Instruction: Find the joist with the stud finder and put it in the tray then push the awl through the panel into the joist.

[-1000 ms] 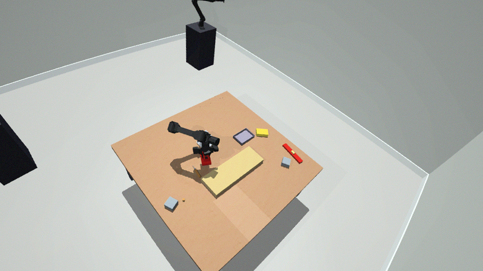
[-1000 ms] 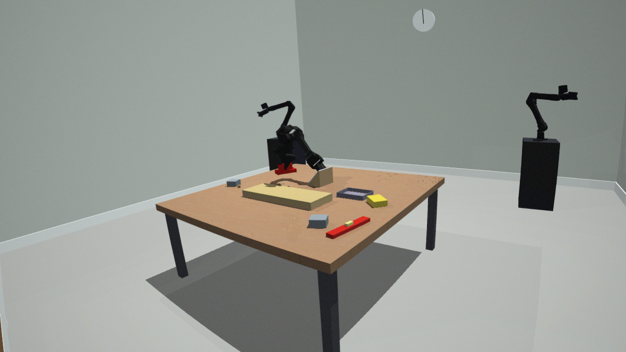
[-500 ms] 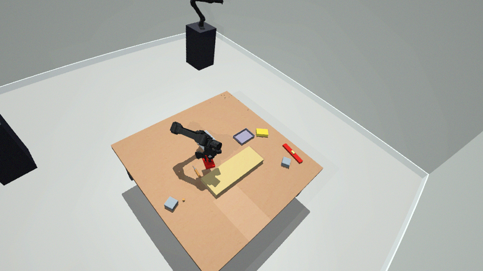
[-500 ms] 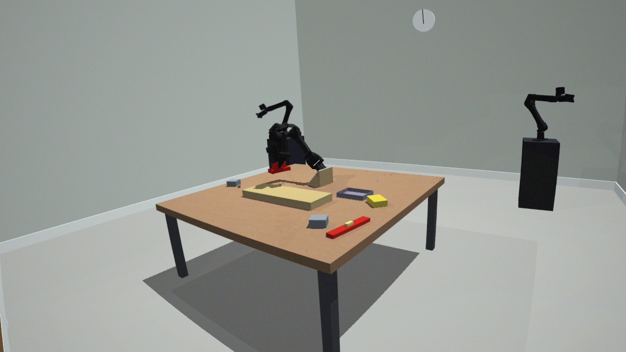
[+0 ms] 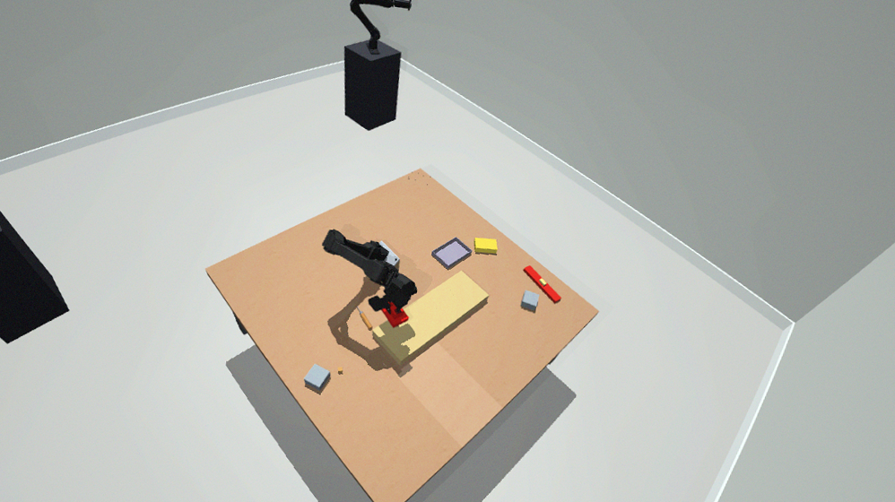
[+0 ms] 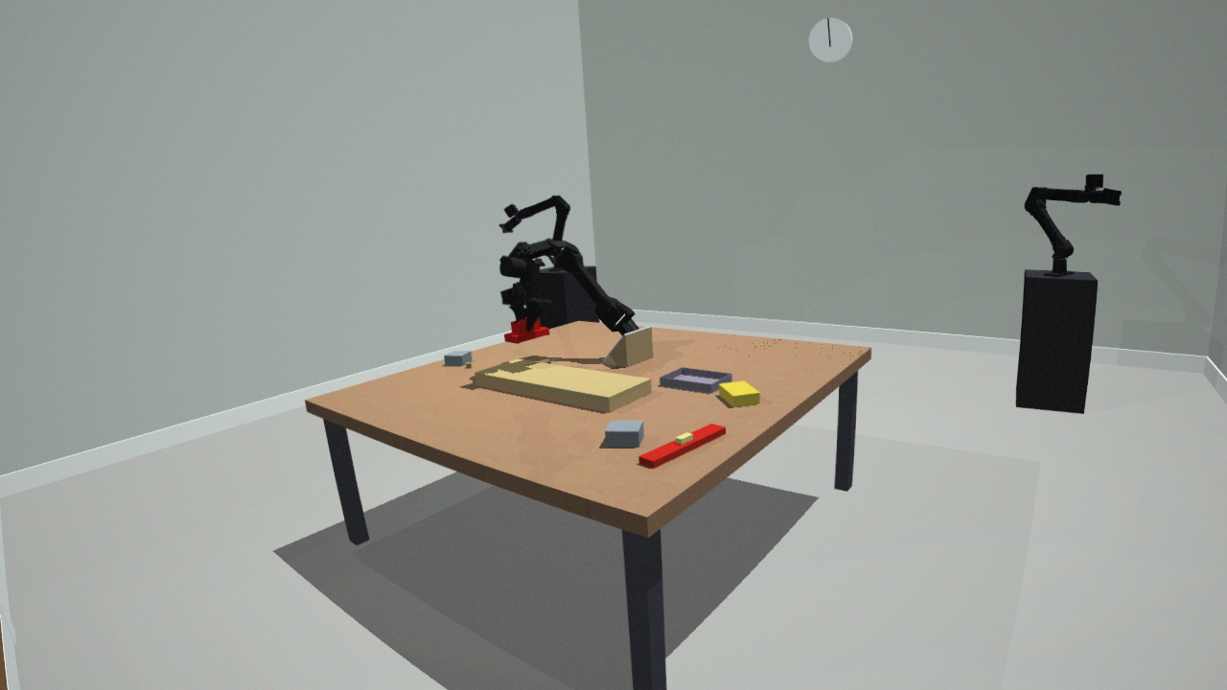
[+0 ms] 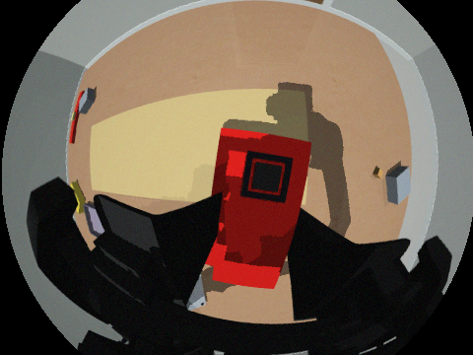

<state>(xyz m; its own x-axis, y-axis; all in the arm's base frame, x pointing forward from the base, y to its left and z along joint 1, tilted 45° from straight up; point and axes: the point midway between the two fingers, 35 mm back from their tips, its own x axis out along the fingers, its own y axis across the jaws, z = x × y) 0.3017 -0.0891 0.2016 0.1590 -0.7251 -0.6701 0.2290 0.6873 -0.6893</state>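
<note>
My gripper [image 5: 389,307] [image 6: 528,323] [image 7: 256,201] is shut on the red stud finder [image 5: 397,316] [image 6: 525,333] [image 7: 256,234], whose dark square display faces the wrist camera. The stud finder is held above the near-left end of the pale yellow floor panel [image 5: 448,305] [image 6: 557,382] [image 7: 148,153] in the top view; its exact height is unclear. The awl [image 5: 366,320], with an orange handle, lies on the table beside that end and is hidden in the wrist view. The tray [image 5: 440,259] [image 6: 686,385] shows no stud finder inside. The joist is hidden.
A yellow block [image 5: 485,245] [image 6: 739,394] lies beside the tray. A red bar [image 5: 532,273] [image 6: 659,456] lies near a grey-blue block [image 5: 530,300] [image 6: 623,433]. Another grey-blue block [image 5: 317,376] [image 7: 398,186] has a small orange piece [image 5: 340,370] [image 7: 377,172] beside it.
</note>
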